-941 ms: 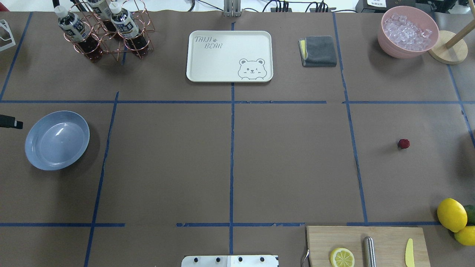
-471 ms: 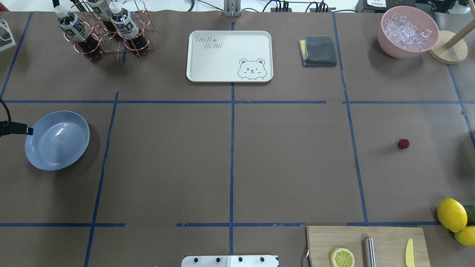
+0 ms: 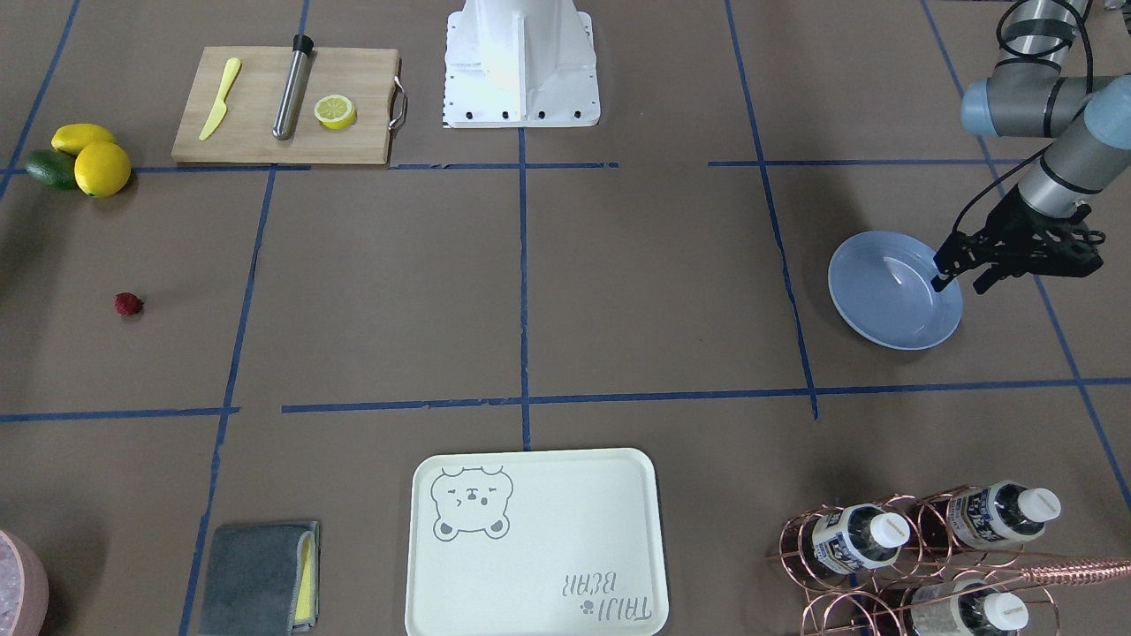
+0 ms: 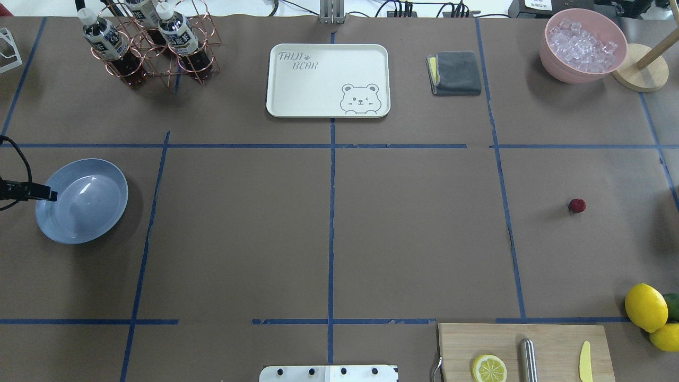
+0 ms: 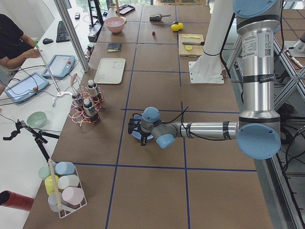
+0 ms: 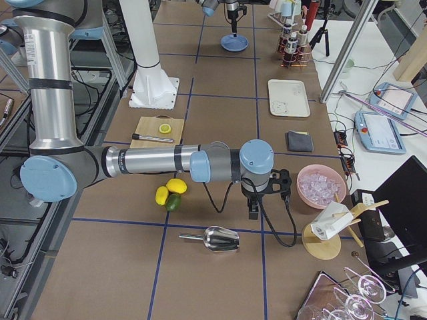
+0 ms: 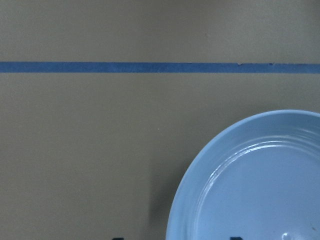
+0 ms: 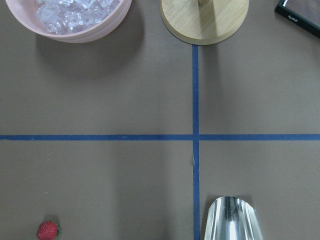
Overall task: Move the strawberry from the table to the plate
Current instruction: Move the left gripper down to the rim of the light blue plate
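The strawberry, small and dark red, lies alone on the brown table at the right side. It also shows at the bottom left of the right wrist view as the strawberry. The light-blue plate sits far left and holds nothing. My left gripper hangs open over the plate's outer rim, the rim between its fingers. My right gripper shows only in the exterior right view, near the pink bowl; it is open.
A cream bear tray, grey cloth and bottle rack line the far side. A pink ice bowl and wooden stand are far right. Lemons, a cutting board and a metal scoop lie nearby.
The left gripper has moved in from the left edge toward the plate and now reaches over its rim. Strawberry and plate have not moved.
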